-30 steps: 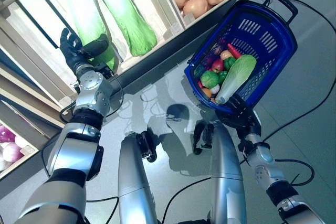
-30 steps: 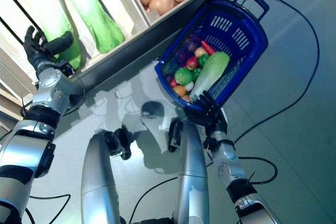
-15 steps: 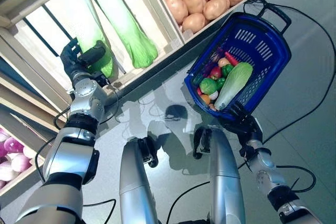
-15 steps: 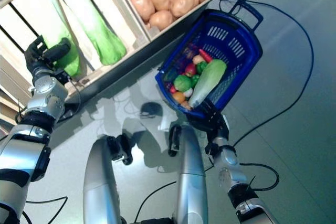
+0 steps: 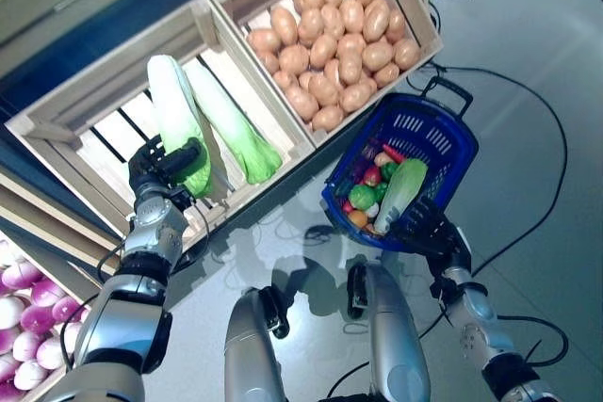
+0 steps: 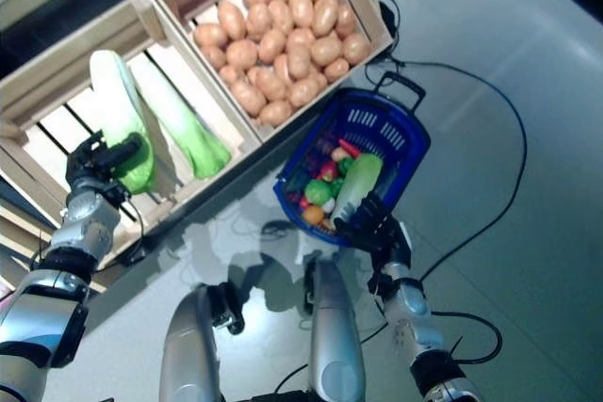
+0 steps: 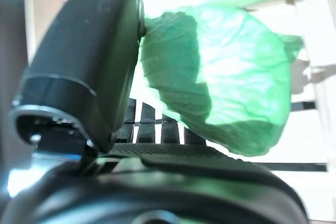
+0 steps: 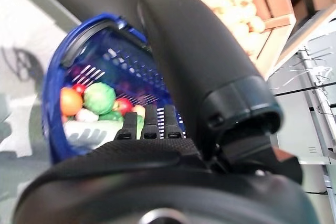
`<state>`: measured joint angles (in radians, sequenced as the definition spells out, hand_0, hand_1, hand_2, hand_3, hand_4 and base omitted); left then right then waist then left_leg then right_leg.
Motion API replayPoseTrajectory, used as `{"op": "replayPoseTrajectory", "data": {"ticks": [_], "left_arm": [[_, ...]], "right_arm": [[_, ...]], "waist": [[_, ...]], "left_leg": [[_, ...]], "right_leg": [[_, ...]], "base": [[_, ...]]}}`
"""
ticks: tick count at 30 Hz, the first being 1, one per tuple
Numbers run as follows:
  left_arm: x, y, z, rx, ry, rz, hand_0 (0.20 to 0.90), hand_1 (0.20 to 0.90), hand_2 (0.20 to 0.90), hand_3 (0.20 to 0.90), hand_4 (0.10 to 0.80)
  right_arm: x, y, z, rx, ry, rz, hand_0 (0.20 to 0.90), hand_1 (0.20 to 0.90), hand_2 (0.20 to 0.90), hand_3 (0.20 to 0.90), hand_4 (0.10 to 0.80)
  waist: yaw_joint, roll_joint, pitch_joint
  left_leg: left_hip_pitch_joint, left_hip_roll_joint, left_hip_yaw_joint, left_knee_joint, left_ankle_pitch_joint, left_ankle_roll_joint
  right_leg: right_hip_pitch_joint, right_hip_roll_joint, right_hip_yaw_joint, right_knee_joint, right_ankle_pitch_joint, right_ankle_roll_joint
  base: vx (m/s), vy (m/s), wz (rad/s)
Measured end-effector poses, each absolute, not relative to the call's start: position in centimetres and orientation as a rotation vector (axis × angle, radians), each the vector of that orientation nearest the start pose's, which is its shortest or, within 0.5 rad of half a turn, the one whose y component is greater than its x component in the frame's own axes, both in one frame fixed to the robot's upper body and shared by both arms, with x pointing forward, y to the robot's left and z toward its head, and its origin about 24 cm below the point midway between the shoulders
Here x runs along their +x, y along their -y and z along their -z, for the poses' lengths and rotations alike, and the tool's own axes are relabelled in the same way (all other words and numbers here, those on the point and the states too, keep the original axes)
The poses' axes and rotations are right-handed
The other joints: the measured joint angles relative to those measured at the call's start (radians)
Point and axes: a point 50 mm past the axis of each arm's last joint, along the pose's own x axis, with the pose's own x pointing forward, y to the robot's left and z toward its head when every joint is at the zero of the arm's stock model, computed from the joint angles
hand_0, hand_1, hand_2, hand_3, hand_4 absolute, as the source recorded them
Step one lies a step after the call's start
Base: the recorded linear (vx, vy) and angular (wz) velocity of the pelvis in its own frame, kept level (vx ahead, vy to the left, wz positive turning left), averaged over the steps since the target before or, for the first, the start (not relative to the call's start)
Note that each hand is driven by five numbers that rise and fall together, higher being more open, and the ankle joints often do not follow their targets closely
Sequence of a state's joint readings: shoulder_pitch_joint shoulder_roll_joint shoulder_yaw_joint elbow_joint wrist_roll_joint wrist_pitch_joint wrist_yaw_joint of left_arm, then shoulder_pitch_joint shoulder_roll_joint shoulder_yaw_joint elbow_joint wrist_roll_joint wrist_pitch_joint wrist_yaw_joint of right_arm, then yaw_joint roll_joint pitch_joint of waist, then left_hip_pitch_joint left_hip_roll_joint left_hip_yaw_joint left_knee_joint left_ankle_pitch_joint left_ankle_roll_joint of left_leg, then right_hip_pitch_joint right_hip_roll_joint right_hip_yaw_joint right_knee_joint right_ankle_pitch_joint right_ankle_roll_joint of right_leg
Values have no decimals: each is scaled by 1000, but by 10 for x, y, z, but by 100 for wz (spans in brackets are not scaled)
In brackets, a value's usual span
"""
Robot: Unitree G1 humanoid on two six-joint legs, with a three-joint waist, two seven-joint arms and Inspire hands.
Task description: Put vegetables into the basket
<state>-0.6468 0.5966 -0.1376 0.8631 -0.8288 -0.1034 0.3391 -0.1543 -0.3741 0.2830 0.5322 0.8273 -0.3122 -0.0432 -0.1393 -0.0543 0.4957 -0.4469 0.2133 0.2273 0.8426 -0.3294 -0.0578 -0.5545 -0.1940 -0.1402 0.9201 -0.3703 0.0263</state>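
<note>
My left hand (image 5: 155,168) is at the green leafy end of a long pale cabbage (image 5: 174,124) that lies in a slatted wooden crate. The thumb (image 7: 89,72) rests against the cabbage (image 7: 226,77) and the bent fingers curl around it. The blue basket (image 5: 443,134) stands on the floor and holds another long pale cabbage (image 5: 400,197) with small round green, red and orange vegetables. My right hand (image 5: 426,226) is open just at the basket's near rim (image 8: 52,87), fingers straight.
A second long cabbage (image 5: 236,134) lies right beside the first. The wooden stand's crates (image 5: 292,143) run along the floor from the left up to the basket. Grey floor (image 5: 528,195) lies to the right of the basket.
The whole view has shifted and drawn back, so more of the stand shows. My left hand stays at the cabbage's end and my right hand stays at the basket's rim.
</note>
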Motion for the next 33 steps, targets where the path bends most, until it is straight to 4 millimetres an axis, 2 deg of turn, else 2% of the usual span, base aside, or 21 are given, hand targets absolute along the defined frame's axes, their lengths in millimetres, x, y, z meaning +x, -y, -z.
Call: {"op": "replayPoseTrajectory", "data": {"ticks": [3, 7, 11, 13, 15, 21, 24, 29, 33], "left_arm": [[340, -299, -80, -197, -91, -531, 300, 300, 300, 300, 400], [333, -267, -57, -294, -86, -461, 300, 300, 300, 300, 400], [312, -230, -18, -410, -139, -431, 300, 300, 300, 300, 400], [294, -213, 3, -441, -187, -422, 300, 300, 300, 300, 400], [282, -205, 14, -425, -213, -405, 300, 300, 300, 300, 400], [272, -196, 7, -275, -159, -310, 300, 300, 300, 300, 400], [270, -192, 1, -234, -120, -222, 300, 300, 300, 300, 400], [268, -186, -3, -149, -92, -83, 300, 300, 300, 300, 400], [266, -185, -3, -75, -95, 15, 300, 300, 300, 300, 400]], "right_arm": [[261, 208, 13, 363, -147, 104, 900, 900, 900, 900, 800], [255, 209, 16, 415, -138, 147, 900, 900, 900, 900, 800], [239, 206, 30, 384, -186, 164, 900, 900, 900, 900, 800], [234, 205, 34, 373, -207, 162, 900, 900, 900, 900, 800], [232, 204, 34, 377, -219, 156, 900, 900, 900, 900, 800], [232, 198, 26, 436, -202, 86, 900, 900, 900, 900, 800], [228, 191, 27, 601, -206, -3, 900, 900, 900, 900, 800], [228, 181, 25, 775, -166, -62, 900, 900, 900, 900, 800], [231, 177, 18, 818, -126, -103, 900, 900, 900, 900, 800]], "waist": [[11, 7, -22], [20, 33, -54], [23, 59, -137], [24, 77, -187], [29, 84, -235], [55, 87, -300], [61, 86, -334], [77, 69, -363], [82, 50, -376]], "left_leg": [[87, -4, 24, -66, 6, -6], [185, -14, 42, -183, 37, -13], [333, -38, 62, -412, 123, -23], [442, -43, 73, -568, 188, -28], [510, -44, 81, -684, 238, -36], [596, -48, 80, -835, 307, -33], [626, -63, 81, -890, 328, -22], [646, -91, 84, -926, 342, -4], [646, -102, 85, -931, 343, 2]], "right_leg": [[69, -2, -9, -45, 3, 3], [160, 1, -35, -144, 27, 6], [290, 26, -66, -328, 88, 12], [388, 55, -89, -459, 136, 12], [445, 82, -97, -552, 170, 13], [538, 126, -97, -715, 248, 25], [596, 135, -100, -828, 307, 40], [654, 129, -96, -952, 375, 59], [675, 123, -94, -1005, 408, 67]], "base": [[79, -8, -13], [122, -43, -8], [123, -57, -3], [160, -54, -2], [103, -29, -4], [66, -16, -1], [31, -25, 3], [-6, -7, -1], [0, 0, 0]]}}
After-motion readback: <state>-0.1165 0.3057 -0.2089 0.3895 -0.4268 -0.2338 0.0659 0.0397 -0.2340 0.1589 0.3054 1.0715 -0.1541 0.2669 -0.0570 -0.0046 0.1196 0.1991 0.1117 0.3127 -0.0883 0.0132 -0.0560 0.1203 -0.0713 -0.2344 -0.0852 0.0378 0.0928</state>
